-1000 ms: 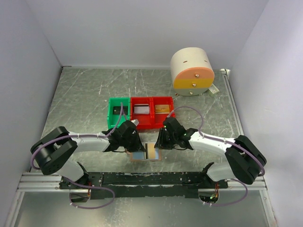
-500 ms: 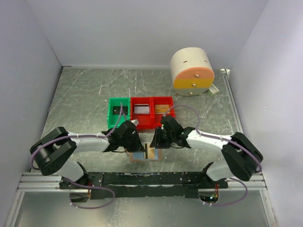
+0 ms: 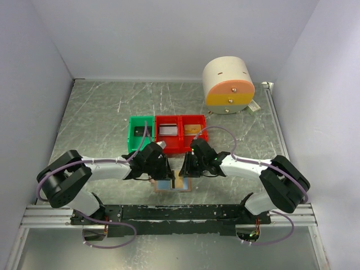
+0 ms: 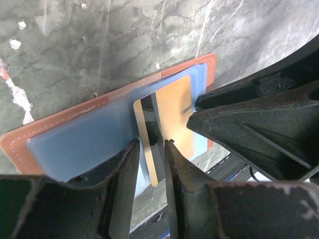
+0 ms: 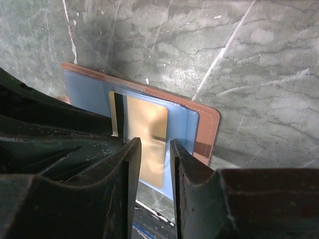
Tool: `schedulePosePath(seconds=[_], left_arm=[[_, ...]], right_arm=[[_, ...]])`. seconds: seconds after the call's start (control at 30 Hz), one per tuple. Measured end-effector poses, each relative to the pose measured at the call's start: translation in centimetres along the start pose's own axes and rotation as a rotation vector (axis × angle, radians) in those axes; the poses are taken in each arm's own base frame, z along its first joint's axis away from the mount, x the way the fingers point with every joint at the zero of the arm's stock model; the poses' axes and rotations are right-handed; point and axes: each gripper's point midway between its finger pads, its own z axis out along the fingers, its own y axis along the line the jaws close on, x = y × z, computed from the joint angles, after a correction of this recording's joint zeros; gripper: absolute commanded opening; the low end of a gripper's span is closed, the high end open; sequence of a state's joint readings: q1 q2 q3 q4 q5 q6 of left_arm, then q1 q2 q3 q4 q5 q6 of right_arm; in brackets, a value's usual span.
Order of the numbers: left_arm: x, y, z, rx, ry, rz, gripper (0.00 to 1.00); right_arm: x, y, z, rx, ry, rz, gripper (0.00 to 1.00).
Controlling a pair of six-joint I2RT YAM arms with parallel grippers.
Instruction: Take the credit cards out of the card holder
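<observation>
Grey marble-patterned table (image 3: 101, 112), plain white walls. Holder (image 4: 75, 144) lies open and flat near the front edge, between the two arms, blue lining up. One gold card (image 4: 172, 112) lies on its right half and looks partly drawn out of the pocket. The red bins (image 3: 180, 145) just behind hold a silver card (image 3: 167, 131) and a gold-brown one (image 3: 193, 129), so my read is we're late in the job. I can't see whether more cards hide under the lining.

Left gripper (image 4: 149, 145): fingers parted a crack, straddling the card's near end, clamped on nothing I can see. Right gripper (image 5: 153, 144): same narrow gap, tips over the card from the other side, nothing between them. Whether either tip touches the holder, can't tell.

Step in hand: getting a grip on the gold card. Next move, as I judge it: one arm pins the leather, the other nips the card's free edge and slides it out flat along the pocket. Risk: the holder drags along or folds shut.
</observation>
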State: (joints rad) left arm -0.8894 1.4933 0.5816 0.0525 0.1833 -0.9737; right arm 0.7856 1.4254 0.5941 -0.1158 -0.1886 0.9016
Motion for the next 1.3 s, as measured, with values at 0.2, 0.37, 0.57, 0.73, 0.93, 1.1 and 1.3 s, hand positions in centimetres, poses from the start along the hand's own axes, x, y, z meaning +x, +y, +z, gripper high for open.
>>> schedulePosePath(seconds=[0.2,0.37,0.57,0.73,0.93,1.1,1.3], left_arm=[[0.1,-0.4,0.5,0.035,0.001,-0.026,0.35],[0.2,-0.1,0.5,0.048,-0.014,-0.059,0.24],[0.2,-0.2,0.1,0.053,-0.029,-0.076,0.2],[-0.1,-0.5,-0.5,0.062,-0.046,-0.072,0.2],[0.2,0.0,-0.6,0.045,-0.046,-0.076,0.27],[0.4,0.3,-0.6,0.036,-0.042,-0.079,0.31],[0.5,0.6,-0.6,0.025,-0.036,-0.079,0.36]], right_arm=[[0.0,0.1,0.2,-0.014,-0.002,-0.002,0.29],[0.0,0.3,0.3,-0.027,-0.004,-0.004,0.29],[0.1,0.4,0.3,-0.033,0.0,-0.004,0.29],[0.0,0.4,0.3,-0.033,0.0,-0.006,0.29],[0.2,0.2,-0.2,-0.021,0.005,-0.023,0.31],[0.4,0.6,-0.6,-0.036,0.018,-0.037,0.32],[0.5,1.7,-0.8,-0.088,0.032,-0.046,0.32]])
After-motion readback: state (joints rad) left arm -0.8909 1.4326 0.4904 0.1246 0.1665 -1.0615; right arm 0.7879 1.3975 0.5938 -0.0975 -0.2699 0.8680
